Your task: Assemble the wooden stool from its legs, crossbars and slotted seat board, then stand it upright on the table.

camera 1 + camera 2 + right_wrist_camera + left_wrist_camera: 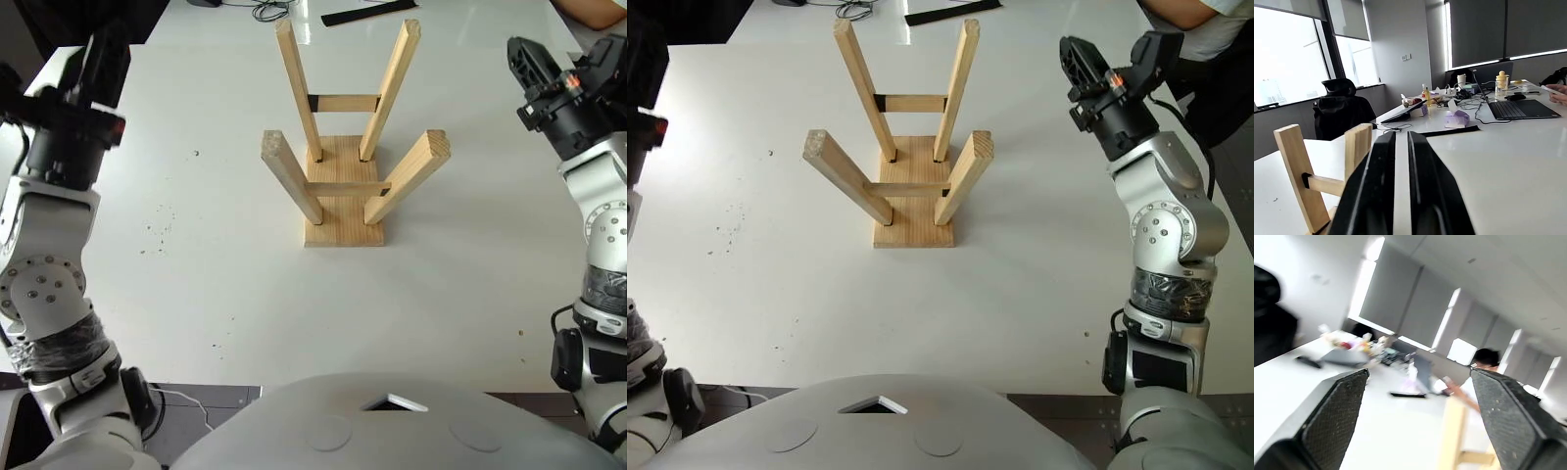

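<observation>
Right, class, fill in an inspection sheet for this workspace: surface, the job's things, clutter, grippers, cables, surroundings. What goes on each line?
Surface: white table, with a few dark specks on its left part.
Job's things: stool put together but upside down; seat board flat on the table, four legs pointing up, two crossbars joining them in pairs.
Clutter: black strip at the table's far edge.
Grippers: left gripper open, right gripper shut; both empty and raised, one on either side of the stool.
Cables: a tangle at the far edge.
Surroundings: office with a laptop, a black chair and blinds on the windows.
</observation>
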You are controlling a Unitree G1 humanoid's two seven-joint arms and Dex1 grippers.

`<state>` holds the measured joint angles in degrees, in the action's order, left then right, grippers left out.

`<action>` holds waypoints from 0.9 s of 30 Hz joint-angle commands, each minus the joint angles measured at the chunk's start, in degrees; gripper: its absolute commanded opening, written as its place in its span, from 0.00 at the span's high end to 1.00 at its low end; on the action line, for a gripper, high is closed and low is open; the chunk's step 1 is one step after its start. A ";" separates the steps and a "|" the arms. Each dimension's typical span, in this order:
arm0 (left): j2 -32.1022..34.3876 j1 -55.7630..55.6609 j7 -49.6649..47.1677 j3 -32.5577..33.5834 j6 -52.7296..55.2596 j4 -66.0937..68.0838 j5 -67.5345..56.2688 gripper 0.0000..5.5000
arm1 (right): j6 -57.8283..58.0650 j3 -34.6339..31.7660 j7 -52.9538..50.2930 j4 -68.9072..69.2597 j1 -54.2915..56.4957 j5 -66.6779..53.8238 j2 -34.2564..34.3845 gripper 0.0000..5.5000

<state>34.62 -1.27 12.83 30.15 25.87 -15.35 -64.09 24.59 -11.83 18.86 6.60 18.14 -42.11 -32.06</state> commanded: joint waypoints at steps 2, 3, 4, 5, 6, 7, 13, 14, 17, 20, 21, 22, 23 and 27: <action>11.22 25.51 25.75 -15.00 -4.65 6.51 23.47 0.44 | -11.86 10.42 5.46 -19.19 0.98 18.00 2.04 1.00; 13.84 27.38 29.96 -19.06 -5.93 3.61 27.13 0.47 | -14.17 12.17 7.30 -24.83 3.67 20.43 3.23 1.00; 15.19 27.46 32.90 -21.28 -6.13 1.20 28.61 0.50 | -16.22 13.62 8.78 -29.63 6.05 22.57 4.12 1.00; 15.52 25.64 34.56 -22.50 -5.33 -1.53 28.49 0.53 | -18.35 15.34 10.48 -34.51 8.68 24.96 4.91 1.00; 15.02 23.19 34.92 -23.08 -4.29 -3.71 27.82 0.56 | -20.13 17.03 12.78 -38.34 10.88 26.99 5.58 1.00; 13.56 20.04 34.05 -23.57 -2.82 -5.88 26.50 0.60 | -21.82 18.27 15.04 -41.09 12.43 28.52 6.01 1.00; 3.04 9.75 24.25 -32.69 5.68 -18.46 22.41 0.79 | -28.51 24.78 35.60 -48.46 18.48 32.95 8.15 1.00; 2.31 9.98 23.54 -33.68 6.27 -18.87 22.95 0.82 | -29.32 25.44 38.07 -48.75 18.97 33.52 8.10 1.00; 1.83 11.40 22.94 -35.30 7.20 -18.69 24.88 0.90 | -31.80 26.70 42.58 -49.91 20.44 35.72 7.99 1.00; 0.41 10.49 22.36 -36.75 7.41 -16.39 26.59 0.99 | -33.46 26.73 44.62 -50.85 22.19 36.63 8.97 1.00; -0.41 9.63 22.07 -37.47 7.40 -15.14 27.52 1.00 | -34.10 26.76 44.65 -51.63 23.04 37.18 9.49 1.00; -1.19 8.77 21.73 -38.20 7.31 -13.96 28.60 1.00 | -34.85 26.93 44.68 -52.45 23.77 37.85 9.91 1.00; -2.11 7.57 21.11 -38.94 7.30 -12.43 29.70 1.00 | -35.90 27.42 44.70 -53.82 24.78 38.91 10.40 1.00; -5.17 4.22 20.10 -40.63 7.01 -8.61 32.76 1.00 | -39.19 28.77 46.95 -58.43 27.44 41.76 11.68 1.00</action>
<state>30.41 4.41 33.52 -9.66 32.85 -25.05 -32.52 -13.15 16.40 64.00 -50.26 43.54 -1.31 -20.81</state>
